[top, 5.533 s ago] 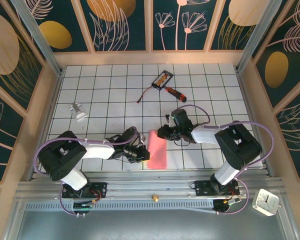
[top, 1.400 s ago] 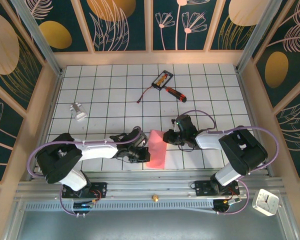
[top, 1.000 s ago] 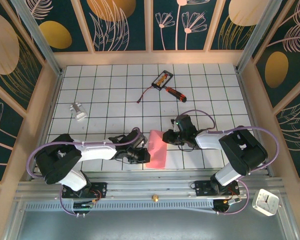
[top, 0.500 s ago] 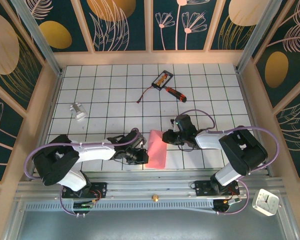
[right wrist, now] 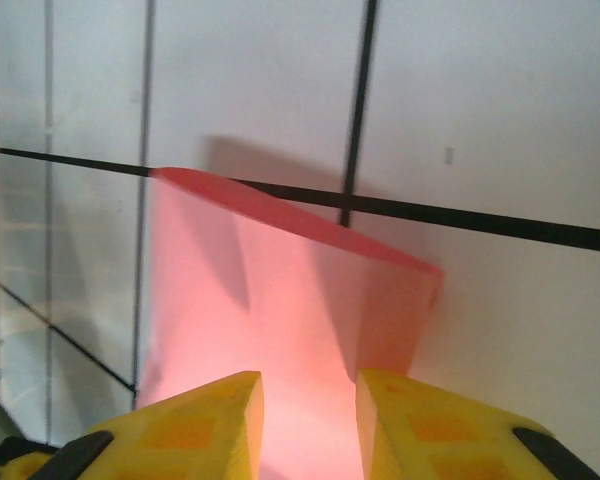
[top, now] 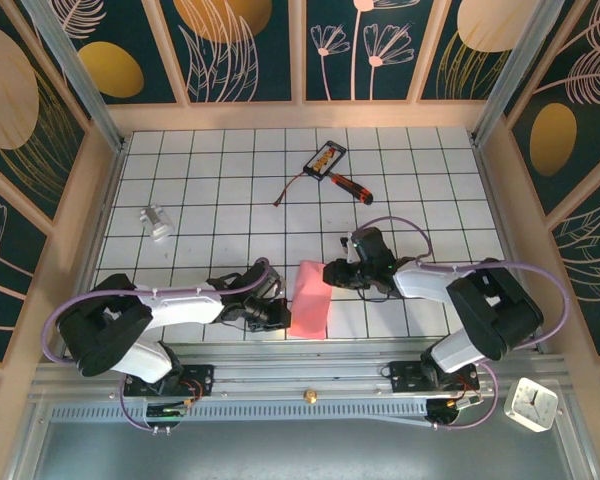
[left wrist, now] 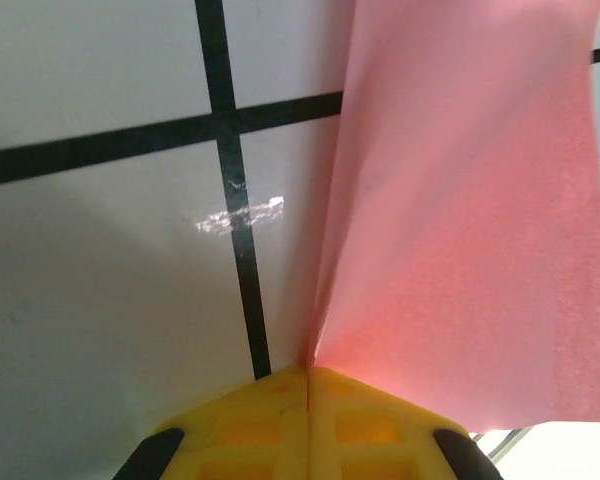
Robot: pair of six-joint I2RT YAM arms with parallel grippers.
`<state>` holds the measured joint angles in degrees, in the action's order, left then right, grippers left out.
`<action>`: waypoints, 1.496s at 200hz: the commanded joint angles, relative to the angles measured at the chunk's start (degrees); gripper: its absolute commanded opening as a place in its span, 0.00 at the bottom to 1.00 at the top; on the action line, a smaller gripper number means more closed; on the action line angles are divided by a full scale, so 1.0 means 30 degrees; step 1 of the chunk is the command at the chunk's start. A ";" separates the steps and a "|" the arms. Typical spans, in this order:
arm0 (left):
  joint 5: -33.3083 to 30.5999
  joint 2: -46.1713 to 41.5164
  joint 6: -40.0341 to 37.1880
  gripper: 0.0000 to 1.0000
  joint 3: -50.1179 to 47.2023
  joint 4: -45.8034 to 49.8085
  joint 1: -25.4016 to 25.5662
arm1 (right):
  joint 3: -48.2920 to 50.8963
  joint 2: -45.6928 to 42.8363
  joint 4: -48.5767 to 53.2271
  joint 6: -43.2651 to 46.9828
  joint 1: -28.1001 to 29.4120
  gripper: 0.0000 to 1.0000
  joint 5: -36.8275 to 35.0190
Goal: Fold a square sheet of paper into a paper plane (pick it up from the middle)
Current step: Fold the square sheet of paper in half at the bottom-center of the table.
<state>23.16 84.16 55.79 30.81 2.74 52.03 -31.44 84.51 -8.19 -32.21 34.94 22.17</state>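
Observation:
The pink-red sheet of paper (top: 308, 298) lies near the front middle of the table, folded into a narrow rectangle rather than a pointed plane. My left gripper (top: 279, 316) is at the sheet's left edge. In the left wrist view its yellow gripper (left wrist: 307, 372) is shut on the paper (left wrist: 460, 220), which rises from the jaws as a doubled flap. My right gripper (top: 333, 273) is at the sheet's far right corner. In the right wrist view that gripper (right wrist: 308, 400) is open, with the paper (right wrist: 280, 290) under and between its fingers, and the paper's far edge lifts a little off the tiles.
A red-handled screwdriver (top: 350, 185), a small black-and-orange card (top: 325, 157) and a thin cable (top: 288, 190) lie at the back. A small pale object (top: 157, 222) sits at the left. A white clock (top: 532, 403) stands off the table at the front right.
My left gripper has drawn slightly left and toward the front with the paper's edge, and the sheet has shifted left with it. My right gripper has barely moved.

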 commanded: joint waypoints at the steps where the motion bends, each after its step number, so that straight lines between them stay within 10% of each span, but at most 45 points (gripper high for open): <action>1: 0.0623 0.0407 0.0392 0.07 -0.0235 0.0139 -0.0021 | 0.0223 -0.1225 -0.0088 0.0091 0.0061 0.33 0.1042; 299: 0.0308 0.0519 0.0345 0.09 0.0230 0.0316 -0.0017 | 0.2168 0.0228 -0.0001 -0.0990 0.1917 0.19 -0.0260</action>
<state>23.97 84.86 55.81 31.07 2.57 51.75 -25.58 83.13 -10.13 -36.14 40.27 23.97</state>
